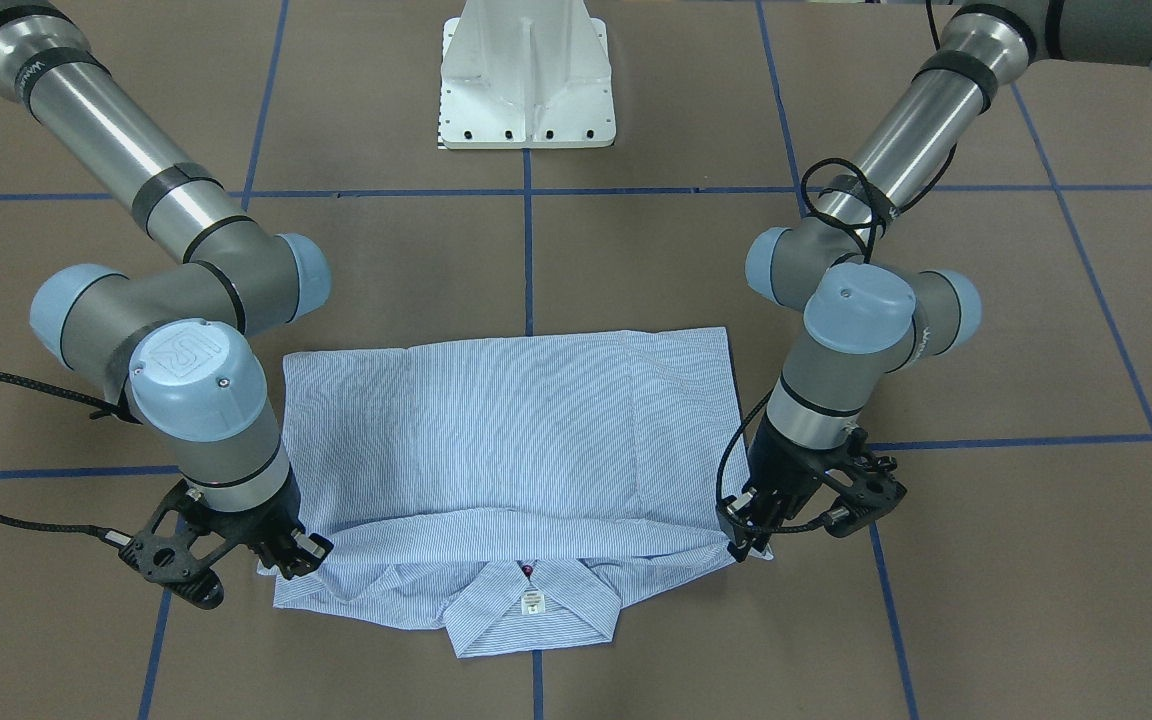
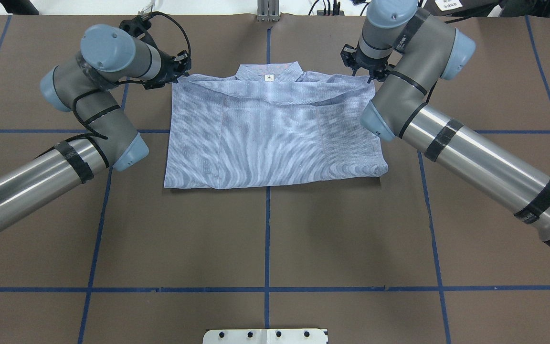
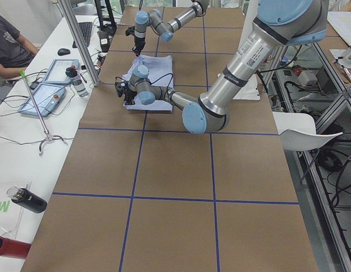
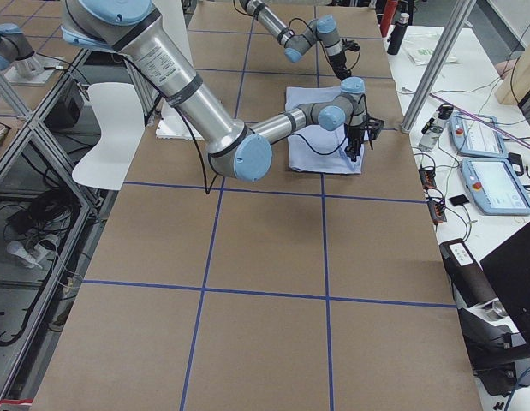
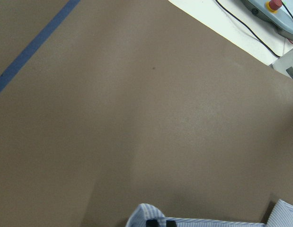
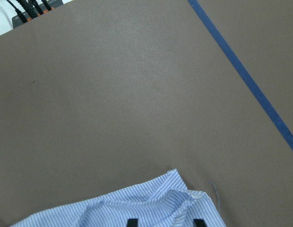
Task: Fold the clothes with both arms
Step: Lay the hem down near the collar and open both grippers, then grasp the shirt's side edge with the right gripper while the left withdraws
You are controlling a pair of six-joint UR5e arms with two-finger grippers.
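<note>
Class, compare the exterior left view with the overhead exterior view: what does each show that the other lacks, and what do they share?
Only exterior left: a black computer mouse, a black bottle standing upright and a person in a dark top at the view's edge. Only overhead: the small white neck label on the collar. Both: the light blue and white striped shirt folded on the brown blue-taped table, with the silver-grey left arm and right arm reaching its collar-end corners.
</note>
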